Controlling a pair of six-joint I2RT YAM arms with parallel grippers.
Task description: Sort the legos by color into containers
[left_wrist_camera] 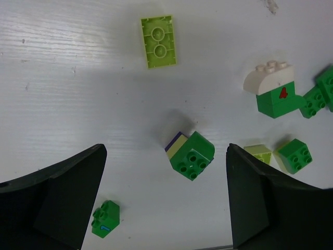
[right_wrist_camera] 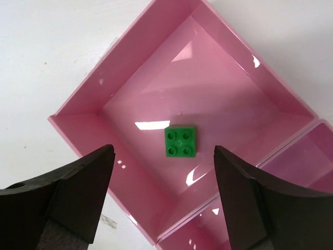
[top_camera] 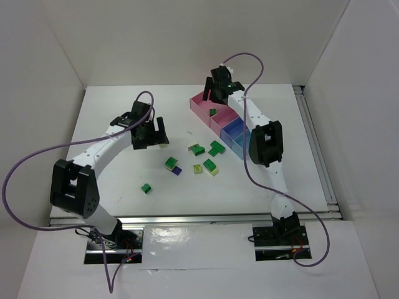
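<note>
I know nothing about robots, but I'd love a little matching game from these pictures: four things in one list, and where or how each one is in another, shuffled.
Things:
A. green square brick
B. lime flat brick
C. blue tray
D. white-topped brick

Descriptions:
1. studs down on the table
2. carries a red mark
3. inside the large pink tray
4. closest tray to the table's near edge

Pairs: A-3, B-1, C-4, D-2.

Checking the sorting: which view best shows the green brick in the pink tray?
Right wrist: the green four-stud brick lies studs-up, unobstructed, in the large pink tray. Top external shows only a small speck; left wrist misses it.
</note>
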